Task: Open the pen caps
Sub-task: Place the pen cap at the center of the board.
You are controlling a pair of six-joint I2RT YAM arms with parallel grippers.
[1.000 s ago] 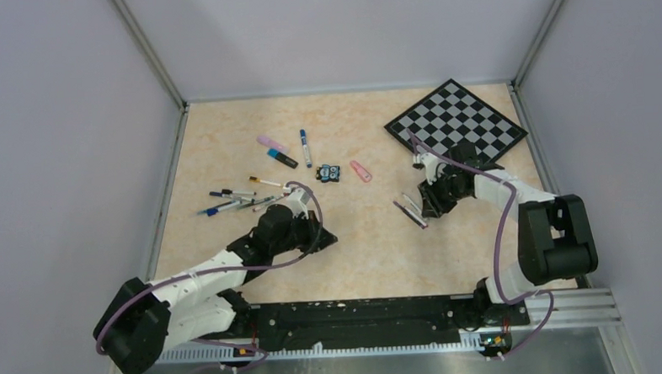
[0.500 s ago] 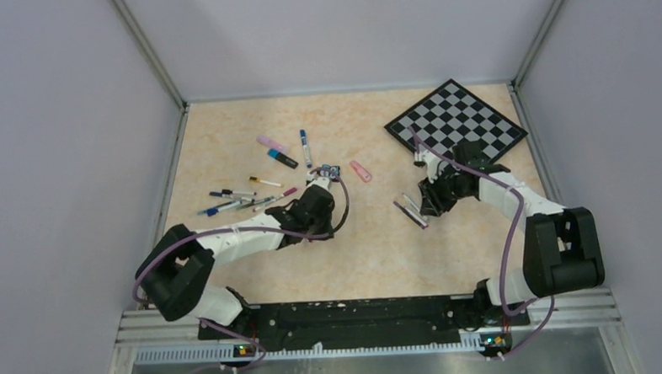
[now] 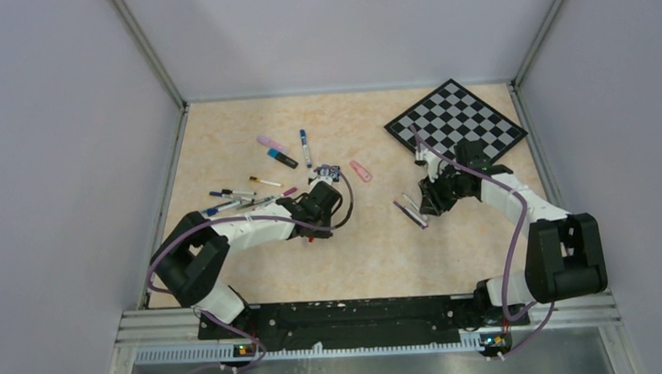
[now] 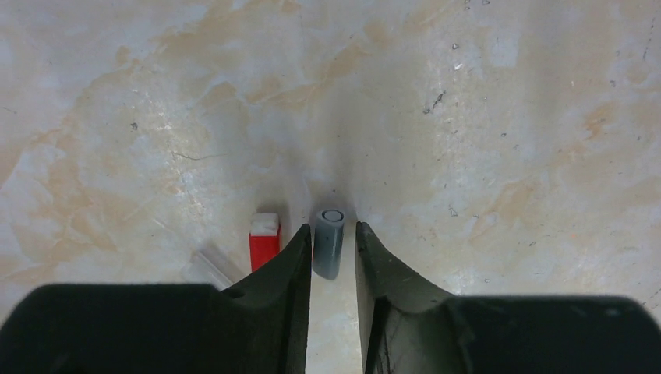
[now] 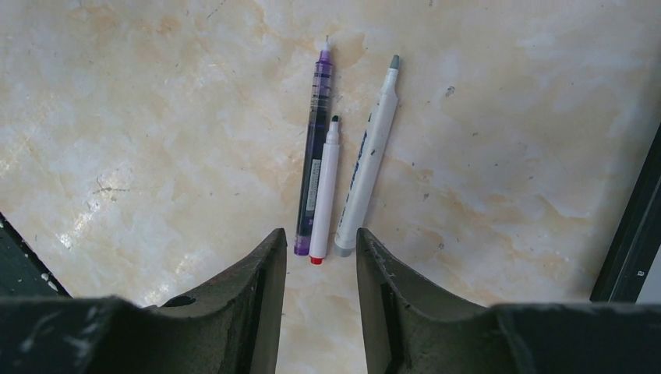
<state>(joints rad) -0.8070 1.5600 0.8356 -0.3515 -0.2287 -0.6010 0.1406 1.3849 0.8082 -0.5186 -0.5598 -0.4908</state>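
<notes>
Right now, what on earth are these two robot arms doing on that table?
They are pulling caps off pens. The left pincer is down at the beige marbled table, fingers slightly parted around a small grey plastic cap lying there, next to a red cap. The right pincer hovers open and empty above three uncapped pens: a purple one, a thin white one and a thicker white marker. More pens lie clustered nearby.
</notes>
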